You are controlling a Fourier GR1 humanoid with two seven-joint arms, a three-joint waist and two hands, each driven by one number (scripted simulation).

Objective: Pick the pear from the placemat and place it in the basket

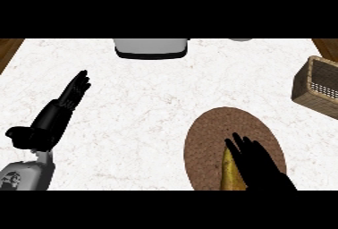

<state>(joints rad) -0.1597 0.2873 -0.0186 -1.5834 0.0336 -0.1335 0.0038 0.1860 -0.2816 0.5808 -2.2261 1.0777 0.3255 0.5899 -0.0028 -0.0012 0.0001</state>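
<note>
A brown oval placemat (218, 129) lies on the white counter at the lower right. On it a yellow-brown pear (230, 172) shows as a narrow wedge, mostly hidden by my right hand (259, 166). That hand lies over the pear's right side with its fingers pointing up the view, fairly straight. I cannot tell whether they curl round the pear. A woven wicker basket (317, 87) stands at the right edge, cut off by the view. My left hand (63, 107) rests open at the left, fingers up, far from the mat.
A grey and black appliance (151, 47) stands at the counter's back edge, middle. A small pale object (241, 39) peeks in beside it. Wooden edges show at both top corners.
</note>
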